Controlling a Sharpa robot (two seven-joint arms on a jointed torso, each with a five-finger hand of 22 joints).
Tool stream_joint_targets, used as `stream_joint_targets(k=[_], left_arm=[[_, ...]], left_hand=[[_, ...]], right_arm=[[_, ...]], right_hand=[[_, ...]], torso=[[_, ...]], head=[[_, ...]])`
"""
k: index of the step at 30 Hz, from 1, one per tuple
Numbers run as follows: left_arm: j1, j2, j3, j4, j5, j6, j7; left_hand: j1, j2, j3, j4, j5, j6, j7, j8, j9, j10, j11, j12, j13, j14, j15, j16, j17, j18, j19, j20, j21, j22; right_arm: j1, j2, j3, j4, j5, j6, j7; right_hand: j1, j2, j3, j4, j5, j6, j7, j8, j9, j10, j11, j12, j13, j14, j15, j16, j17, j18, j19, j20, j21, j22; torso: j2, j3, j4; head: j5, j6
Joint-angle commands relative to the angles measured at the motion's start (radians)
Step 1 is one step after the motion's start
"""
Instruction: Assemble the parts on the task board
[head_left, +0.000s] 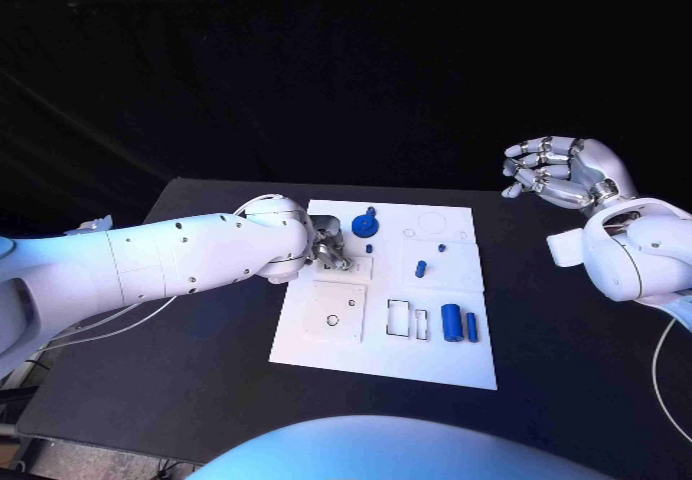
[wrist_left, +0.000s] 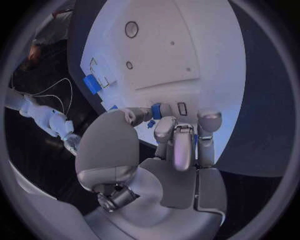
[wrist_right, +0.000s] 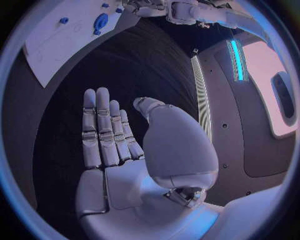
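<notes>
White task board is seen in the head view mid-counter, with blue parts on it: a round knobbed part near the far edge, a small peg mid-board, two cylinders lying just beside each other near the right edge. The left robot hand is lowered onto the board's left half, fingertips at a square recess; whether something is pinched cannot be told from here. The right robot hand is held high off the board's right side, fingers curled inward, nothing in it. Open counter is available on the right and near sides.

Left wrist view: fingers are bunched together over the board edge, and a small blue part sits at the fingertips, apparently pinched against the thumb. Judged step: seating this part in its recess. It is best done by lining it up square before pressing, with the wrist kept low. Risk: the board edge is close, so a dropped part could roll onto the counter.

Right wrist view: the right robot hand is shown with fingers straight and side by side, nothing held, well apart from the board. Its path is unobstructed.
</notes>
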Motion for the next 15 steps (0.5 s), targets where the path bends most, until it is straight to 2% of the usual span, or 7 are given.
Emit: stream_joint_targets(k=[1, 15], left_arm=[[-0.001, 0.01, -0.002, -0.006, 0.069, 0.06, -0.012], [0.003, 0.024, -0.001, -0.032, 0.105, 0.084, -0.023]], left_hand=[[0.001, 0.014, 0.229, -0.222, -0.006, -0.001, -0.008, -0.005, 0.001, 0.006, -0.002, 0.0, 0.0, 0.075, -0.007, 0.006, 0.15, -0.005, -0.002, -0.001, -0.001, -0.002], [-0.039, 0.049, 0.2, -0.192, -0.015, 0.015, -0.016, -0.006, 0.0, 0.022, -0.007, 0.015, 0.03, 0.075, -0.01, 0.006, 0.15, -0.007, 0.003, -0.003, -0.002, 0.007]], right_arm=[[0.0, 0.001, 0.0, -0.001, -0.007, 0.004, 0.007], [-0.002, 0.004, 0.0, -0.004, -0.005, 0.005, 0.006]], right_hand=[[-0.012, 0.002, 0.006, 0.002, 0.004, -0.001, 0.051, 0.005, -0.001, -0.003, 0.005, 0.002, -0.001, 0.007, 0.0, -0.006, 0.001, 0.01, 0.003, 0.004, -0.005, -0.001], [-0.012, 0.002, 0.006, 0.002, 0.004, -0.001, 0.051, 0.005, -0.001, -0.003, 0.005, 0.002, -0.001, 0.007, 0.0, -0.006, 0.001, 0.01, 0.003, 0.004, -0.005, -0.001]], torso=[[0.0, 0.0004, -0.0012], [0.001, -0.0001, 0.0004]], head=[[0.0, -0.001], [-0.003, -0.002]])
